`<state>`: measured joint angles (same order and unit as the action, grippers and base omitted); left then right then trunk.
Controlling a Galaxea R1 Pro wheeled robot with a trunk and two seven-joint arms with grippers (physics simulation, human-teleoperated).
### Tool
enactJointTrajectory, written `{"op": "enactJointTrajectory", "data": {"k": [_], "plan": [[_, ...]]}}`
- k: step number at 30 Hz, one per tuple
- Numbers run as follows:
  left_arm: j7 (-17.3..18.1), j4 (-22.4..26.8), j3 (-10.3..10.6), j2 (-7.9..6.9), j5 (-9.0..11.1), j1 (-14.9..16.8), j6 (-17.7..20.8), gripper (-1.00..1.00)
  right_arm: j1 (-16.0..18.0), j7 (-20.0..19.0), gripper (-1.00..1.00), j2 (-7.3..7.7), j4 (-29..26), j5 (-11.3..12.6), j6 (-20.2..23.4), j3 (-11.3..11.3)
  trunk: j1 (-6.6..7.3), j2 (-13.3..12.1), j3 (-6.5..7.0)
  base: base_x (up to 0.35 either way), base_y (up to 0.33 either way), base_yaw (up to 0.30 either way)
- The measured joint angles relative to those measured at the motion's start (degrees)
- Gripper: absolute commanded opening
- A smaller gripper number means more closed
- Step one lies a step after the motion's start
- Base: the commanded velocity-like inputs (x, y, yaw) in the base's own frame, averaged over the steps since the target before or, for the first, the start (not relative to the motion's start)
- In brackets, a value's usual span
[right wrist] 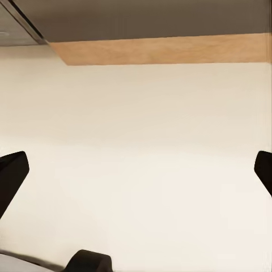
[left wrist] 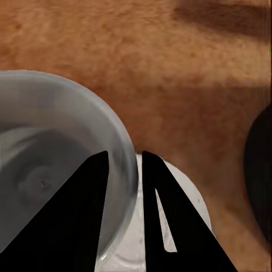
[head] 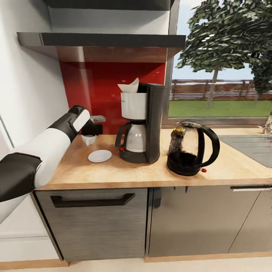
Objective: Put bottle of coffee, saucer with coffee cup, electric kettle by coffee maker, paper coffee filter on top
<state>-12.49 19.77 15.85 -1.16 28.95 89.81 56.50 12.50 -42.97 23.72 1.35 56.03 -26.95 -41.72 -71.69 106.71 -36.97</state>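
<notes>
Left hand (left wrist: 124, 170) pinches cup (left wrist: 51, 164) rim | above saucer (head: 99, 155) | counter (head: 226, 166) edge near

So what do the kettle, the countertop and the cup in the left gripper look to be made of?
The kettle looks like clear glass with a glossy black plastic base and handle: you can see through its body. The countertop looks like matte light wood, with visible grain. The cup, held at its rim by the left gripper, looks opaque white and glossy, like ceramic.

Wooden countertop (head: 226, 166) carries saucer (head: 99, 155), coffee maker (head: 141, 122) (filter-topped) and kettle (head: 190, 148).
</notes>
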Motion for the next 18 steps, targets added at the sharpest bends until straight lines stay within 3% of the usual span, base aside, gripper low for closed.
{"op": "enactJointTrajectory", "data": {"k": [5, 12, 18], "plan": [[0.0, 0.0, 0.0, 0.0, 0.0, 0.0, 0.0, -1.0, 0.0, 0.0, 1.0, 0.0, 0.0, 0.0, 0.0, 0.0, 0.0, 0.0, 0.0, 0.0, 0.004, -0.231], [0.0, -0.1, 0.0, -0.01, 0.0, 0.0, 0.0, -1.0, 0.0, 0.0, 1.0, 0.03, 0.0, 0.0, 0.0, 0.0, -0.02, 0.0, 0.0, -0.175, 0.0, -0.044], [0.0, -0.1, 0.0, -0.03, 0.0, 0.0, 0.0, -1.0, 0.0, 0.0, 1.0, 0.01, 0.0, 0.0, 0.0, 0.0, 0.0, 0.0, 0.0, -0.029, 0.001, -0.178]]}}
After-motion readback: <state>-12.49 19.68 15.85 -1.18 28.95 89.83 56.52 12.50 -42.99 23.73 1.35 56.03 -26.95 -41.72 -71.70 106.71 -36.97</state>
